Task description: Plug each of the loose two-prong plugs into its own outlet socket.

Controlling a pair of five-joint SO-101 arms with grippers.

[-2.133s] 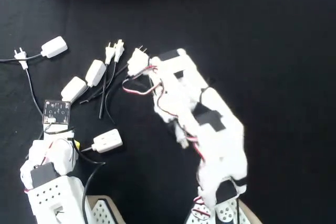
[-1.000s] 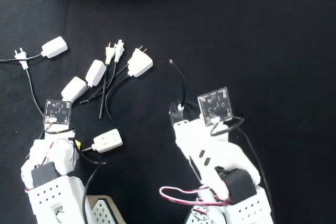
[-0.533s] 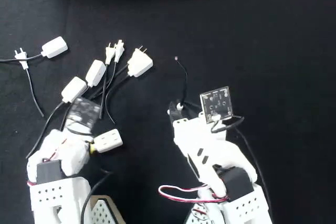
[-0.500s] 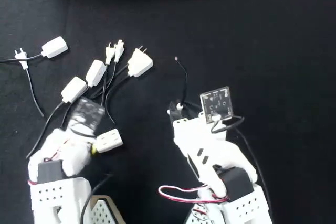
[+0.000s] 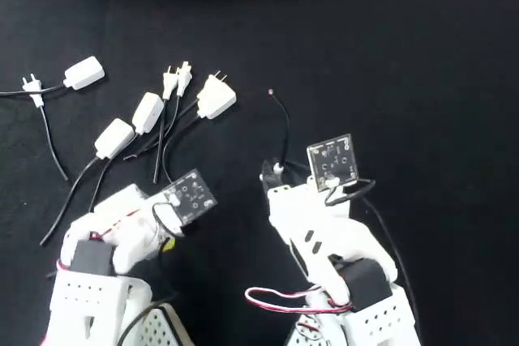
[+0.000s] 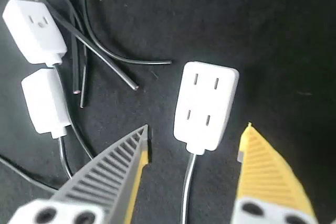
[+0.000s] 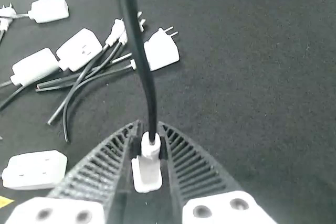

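Note:
My right gripper (image 7: 148, 125) is shut on a small white two-prong plug (image 7: 146, 170), whose black cord (image 7: 134, 40) runs out ahead of it. In the high view this gripper (image 5: 272, 174) is raised at mid-table. My left gripper (image 6: 196, 128) is open just above a white double outlet socket (image 6: 206, 103), which lies between and slightly ahead of its fingertips. The left arm (image 5: 105, 241) covers that socket in the high view. A larger white plug (image 5: 215, 96) and two small plugs (image 5: 176, 79) lie loose farther back.
Single white sockets lie left of the plugs: one (image 5: 148, 111), another (image 5: 113, 137) and a third (image 5: 83, 72) with a small plug (image 5: 31, 84) beside it. Black cords (image 5: 162, 147) trail between them. The table's right half (image 5: 438, 103) is bare black cloth.
The right arm pulled back from the large white plug and holds a corded plug. The left arm swung right over the double outlet socket.

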